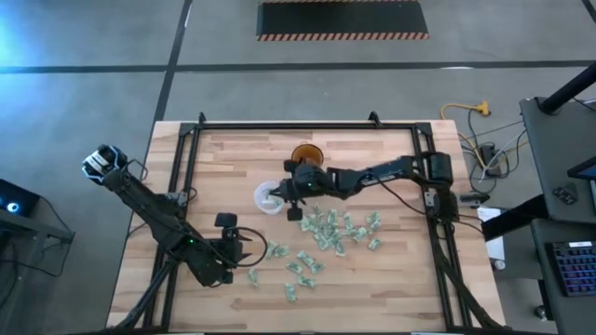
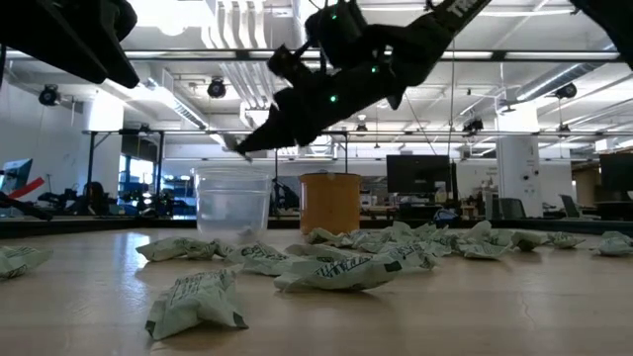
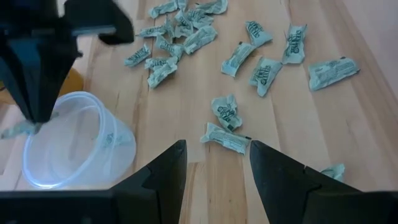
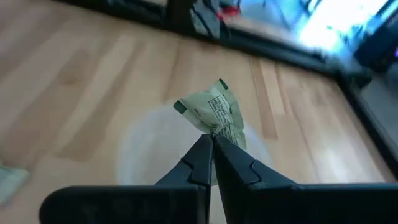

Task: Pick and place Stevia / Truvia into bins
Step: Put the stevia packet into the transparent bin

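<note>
The right gripper (image 4: 212, 142) reaches across the table, its arm stretched out, jaws pinched tight on one pale green sachet (image 4: 214, 113) that sticks out past the fingertips, right above the translucent cup (image 1: 270, 197). The left gripper (image 3: 214, 155) hangs well above the table with jaws apart, loose sachets (image 3: 226, 138) scattered just ahead of them

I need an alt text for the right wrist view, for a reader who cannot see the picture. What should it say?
The right claw is shut on a pale green and white sachet, holding it above the translucent cup, which stands on the wooden table. Another sachet lies at the edge of the picture.
</note>
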Robot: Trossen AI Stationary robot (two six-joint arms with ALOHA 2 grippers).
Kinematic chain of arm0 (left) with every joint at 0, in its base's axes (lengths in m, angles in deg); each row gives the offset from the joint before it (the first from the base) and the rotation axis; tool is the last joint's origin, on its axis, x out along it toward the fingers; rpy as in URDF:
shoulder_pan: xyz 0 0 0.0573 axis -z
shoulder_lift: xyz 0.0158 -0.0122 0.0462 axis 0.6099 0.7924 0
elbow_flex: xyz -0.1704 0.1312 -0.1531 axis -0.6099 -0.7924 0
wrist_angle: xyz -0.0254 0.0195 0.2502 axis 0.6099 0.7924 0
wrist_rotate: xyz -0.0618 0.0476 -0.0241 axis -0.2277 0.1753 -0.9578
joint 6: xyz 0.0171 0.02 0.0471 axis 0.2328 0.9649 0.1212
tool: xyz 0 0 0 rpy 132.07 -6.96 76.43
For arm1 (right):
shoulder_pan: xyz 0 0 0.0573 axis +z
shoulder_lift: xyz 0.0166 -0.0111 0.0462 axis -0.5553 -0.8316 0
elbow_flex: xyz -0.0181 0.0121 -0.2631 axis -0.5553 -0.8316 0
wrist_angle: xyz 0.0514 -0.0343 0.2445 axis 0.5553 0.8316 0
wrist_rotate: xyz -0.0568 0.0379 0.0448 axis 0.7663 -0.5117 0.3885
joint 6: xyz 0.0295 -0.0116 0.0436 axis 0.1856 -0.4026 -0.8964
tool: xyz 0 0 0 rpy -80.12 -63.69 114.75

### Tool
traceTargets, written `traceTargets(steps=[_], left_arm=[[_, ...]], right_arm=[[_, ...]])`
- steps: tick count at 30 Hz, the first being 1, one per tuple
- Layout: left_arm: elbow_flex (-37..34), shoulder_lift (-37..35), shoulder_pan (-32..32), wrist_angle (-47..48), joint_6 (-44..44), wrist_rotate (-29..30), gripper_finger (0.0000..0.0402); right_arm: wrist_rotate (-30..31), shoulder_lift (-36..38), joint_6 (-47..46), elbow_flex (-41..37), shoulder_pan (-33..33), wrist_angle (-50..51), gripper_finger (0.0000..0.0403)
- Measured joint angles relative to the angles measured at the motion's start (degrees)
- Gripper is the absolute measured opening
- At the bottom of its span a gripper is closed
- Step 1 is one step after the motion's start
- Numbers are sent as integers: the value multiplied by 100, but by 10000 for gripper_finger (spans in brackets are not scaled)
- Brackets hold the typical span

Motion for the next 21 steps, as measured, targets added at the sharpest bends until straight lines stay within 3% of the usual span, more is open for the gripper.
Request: traceTargets(steps=[7, 13, 21], left_arm=[[-2, 10, 0, 3, 2, -4, 160], [-83, 13, 0, -142, 2, -3, 160], [-707, 88, 34, -1174, -149, -821, 160]], right_arm=[[-34, 2, 55, 166, -67, 629, 70], [-57, 433, 391, 157, -3, 1362, 128], [-1077, 1356, 562, -36, 345, 3336, 150]])
